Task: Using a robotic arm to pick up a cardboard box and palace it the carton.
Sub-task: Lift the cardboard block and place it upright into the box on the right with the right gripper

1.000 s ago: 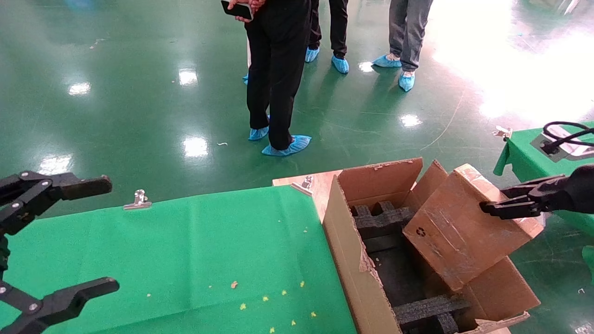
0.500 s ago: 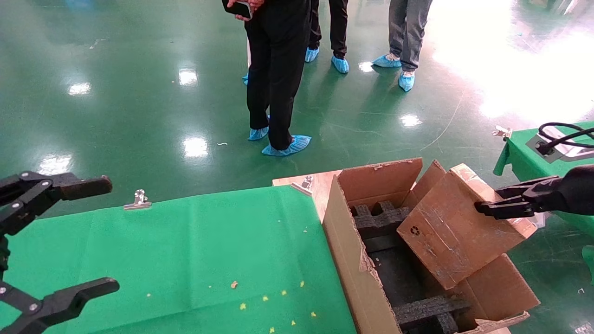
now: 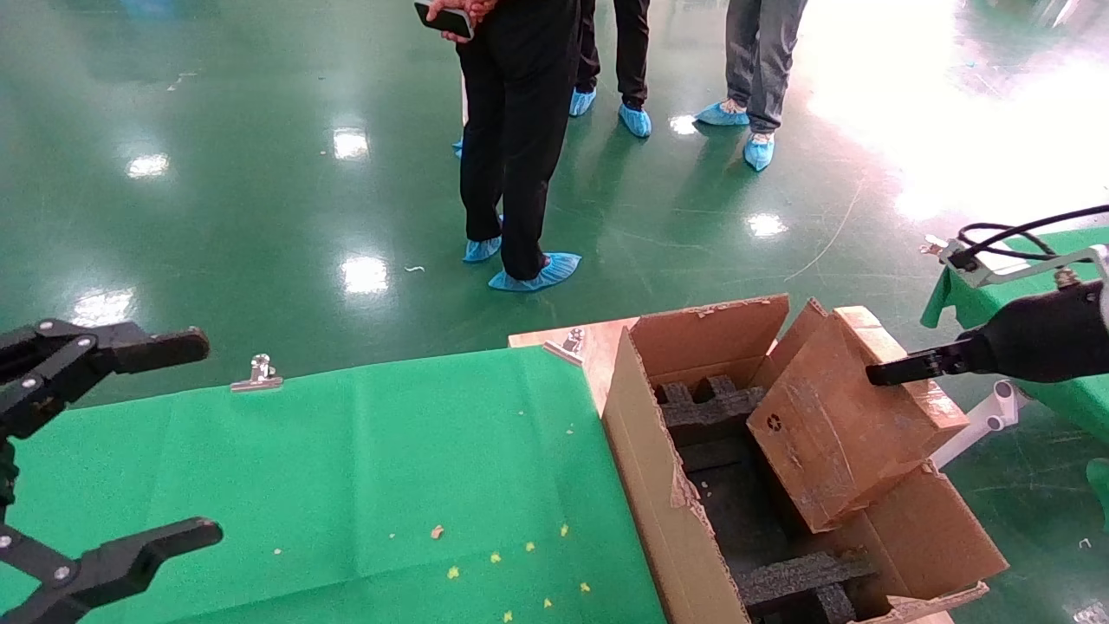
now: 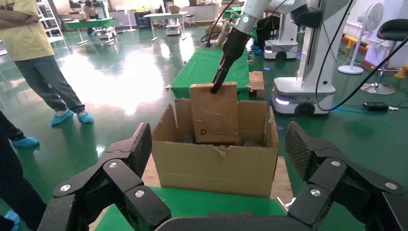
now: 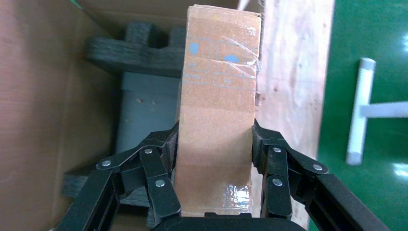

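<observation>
over the carton (image 3: 658, 485), right hand (image 5: 215, 144) pinching the cardboard box (image 3: 845, 416); left hand (image 3: 130, 442) spread wide.

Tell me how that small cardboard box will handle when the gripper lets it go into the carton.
The cardboard box looks stiff: the right gripper pinches its broad sides without visible denting. It seems light, carried by one end. It hangs tilted over the carton, so on release it may tip or wedge against the foam blocks.
</observation>
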`<move>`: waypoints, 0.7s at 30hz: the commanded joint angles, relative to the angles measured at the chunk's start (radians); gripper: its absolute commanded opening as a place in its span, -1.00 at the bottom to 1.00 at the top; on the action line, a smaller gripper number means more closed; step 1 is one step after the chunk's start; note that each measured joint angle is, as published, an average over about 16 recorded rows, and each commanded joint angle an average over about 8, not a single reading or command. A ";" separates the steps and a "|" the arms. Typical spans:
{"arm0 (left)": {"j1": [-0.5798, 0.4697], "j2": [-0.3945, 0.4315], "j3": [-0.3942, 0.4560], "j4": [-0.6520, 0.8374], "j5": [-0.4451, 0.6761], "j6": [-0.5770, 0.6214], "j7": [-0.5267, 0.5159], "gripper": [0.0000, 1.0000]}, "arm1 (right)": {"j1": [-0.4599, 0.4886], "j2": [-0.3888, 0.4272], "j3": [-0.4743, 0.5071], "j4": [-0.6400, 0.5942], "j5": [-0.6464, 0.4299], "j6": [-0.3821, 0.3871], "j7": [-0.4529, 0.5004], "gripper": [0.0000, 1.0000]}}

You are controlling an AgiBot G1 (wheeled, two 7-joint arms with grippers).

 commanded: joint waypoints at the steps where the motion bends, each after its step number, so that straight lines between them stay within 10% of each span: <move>1: 0.000 0.000 0.000 0.000 0.000 0.000 0.000 1.00 | 0.002 -0.009 -0.015 0.027 -0.028 0.021 0.050 -1.00; 21: 0.000 0.000 0.000 0.000 0.000 0.000 0.000 1.00 | -0.026 0.072 -0.119 0.481 -0.286 0.242 0.508 -1.00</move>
